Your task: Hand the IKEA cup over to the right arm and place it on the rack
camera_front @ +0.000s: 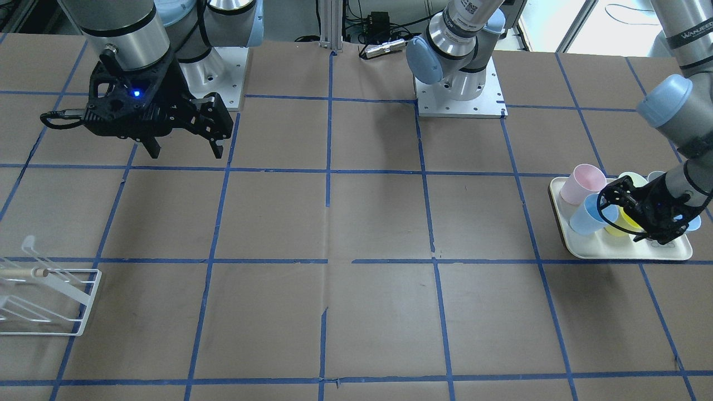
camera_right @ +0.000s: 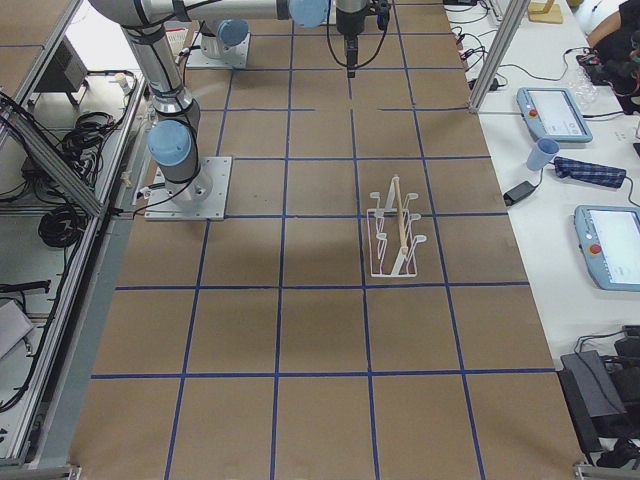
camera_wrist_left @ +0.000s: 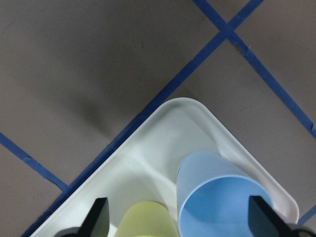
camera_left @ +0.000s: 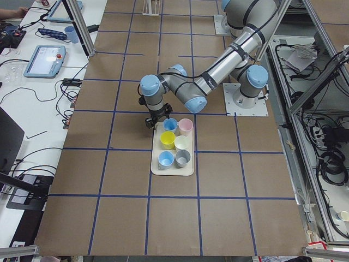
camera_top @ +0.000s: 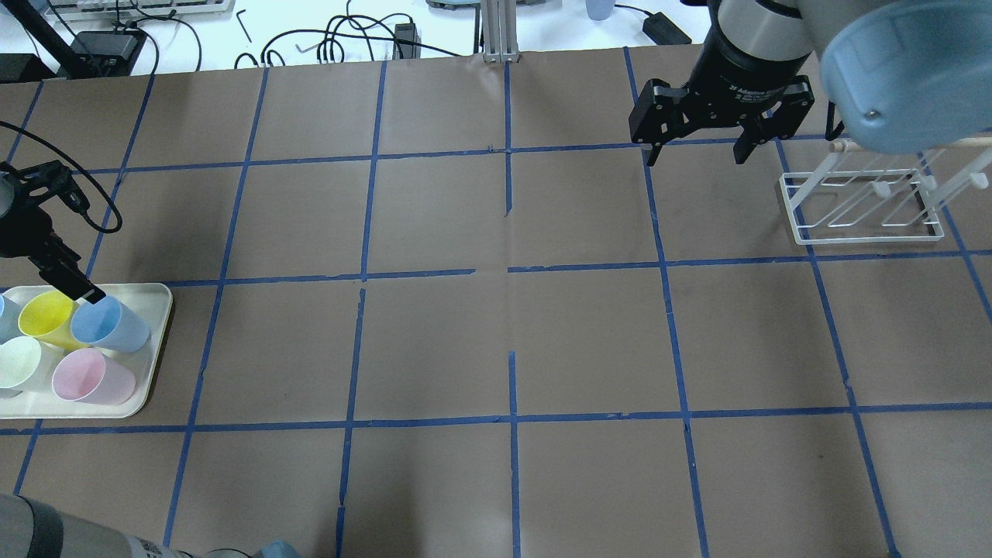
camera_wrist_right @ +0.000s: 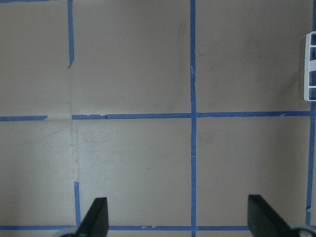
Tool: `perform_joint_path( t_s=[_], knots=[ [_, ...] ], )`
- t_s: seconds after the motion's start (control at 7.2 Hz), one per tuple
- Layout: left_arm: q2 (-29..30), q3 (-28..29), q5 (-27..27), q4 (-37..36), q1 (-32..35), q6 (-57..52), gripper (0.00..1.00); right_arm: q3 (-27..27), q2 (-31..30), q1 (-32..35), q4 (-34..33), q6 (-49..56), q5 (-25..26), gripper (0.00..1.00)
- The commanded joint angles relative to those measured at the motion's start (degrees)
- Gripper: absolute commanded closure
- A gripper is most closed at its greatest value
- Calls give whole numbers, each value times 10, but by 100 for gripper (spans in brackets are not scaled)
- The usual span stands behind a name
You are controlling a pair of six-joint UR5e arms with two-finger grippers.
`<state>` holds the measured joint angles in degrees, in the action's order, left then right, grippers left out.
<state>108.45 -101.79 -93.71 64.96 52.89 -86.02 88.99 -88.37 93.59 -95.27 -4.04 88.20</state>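
A pale blue IKEA cup (camera_top: 112,324) stands in the far right corner of the cream tray (camera_top: 157,310); it also shows in the front view (camera_front: 588,217) and the left wrist view (camera_wrist_left: 222,197). A second pale blue cup (camera_left: 166,159) stands at the tray's other end. My left gripper (camera_top: 66,275) hovers open just above the tray, and in its wrist view (camera_wrist_left: 180,222) the blue cup and a yellow cup (camera_wrist_left: 145,222) lie between its fingers. My right gripper (camera_top: 695,155) is open and empty, high above the table near the white wire rack (camera_top: 860,203).
The tray also holds a pink cup (camera_top: 93,377), a pale green cup (camera_top: 19,360) and a grey cup (camera_left: 182,158). The rack (camera_front: 47,295) stands near the table's end on my right, with nothing on it. Blue tape lines grid the brown table.
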Motion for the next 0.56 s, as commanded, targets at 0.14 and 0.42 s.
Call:
perform_joint_path(
  t_s=[0.14,0.42],
  knots=[
    [11,-15,-7,-16,-27,-31,0,0,0,0,-1,0,0,0],
    [11,-30,-1,-26,-33,-50,0,0,0,0,-4,1,-1,0]
  ],
)
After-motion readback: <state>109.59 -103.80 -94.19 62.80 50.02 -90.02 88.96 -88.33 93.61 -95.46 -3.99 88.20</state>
